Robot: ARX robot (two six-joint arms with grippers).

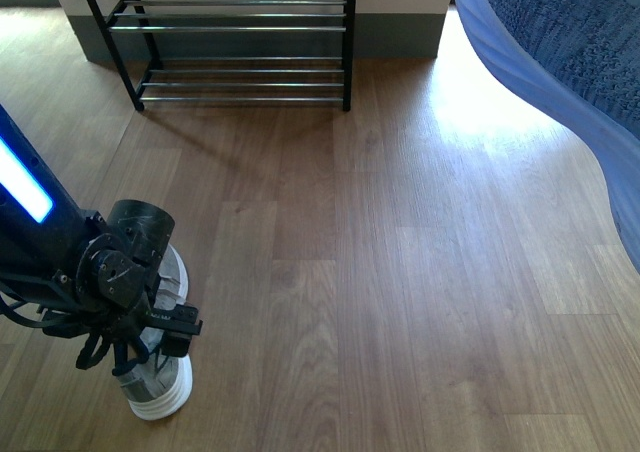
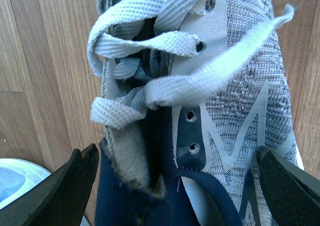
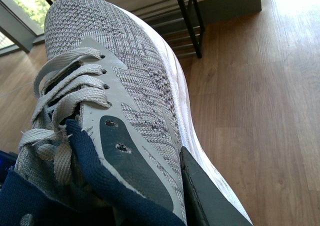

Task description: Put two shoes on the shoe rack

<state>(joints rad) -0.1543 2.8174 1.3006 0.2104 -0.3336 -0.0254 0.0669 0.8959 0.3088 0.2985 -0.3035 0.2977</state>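
Observation:
One grey knit sneaker (image 1: 165, 390) with a white sole stands on the wood floor at the lower left. My left gripper (image 1: 150, 347) hangs over it, open. In the left wrist view its jaws straddle the navy collar of this sneaker (image 2: 235, 111), one finger (image 2: 75, 186) on each side, apart from the knit. My right gripper (image 3: 165, 196) is shut on the other grey knit sneaker (image 3: 135, 86); one dark finger (image 3: 205, 201) presses its side. That held sneaker (image 1: 570, 42) fills the front view's upper right, close and blurred. The shoe rack (image 1: 240, 32) stands at the far wall with bare rods.
A pale blue-white rounded object (image 2: 15, 181) shows at the lower left edge of the left wrist view. The rack's black end post (image 3: 190, 21) shows beyond the held sneaker's toe. Wood floor (image 1: 380, 272) stretches between the arms and the rack.

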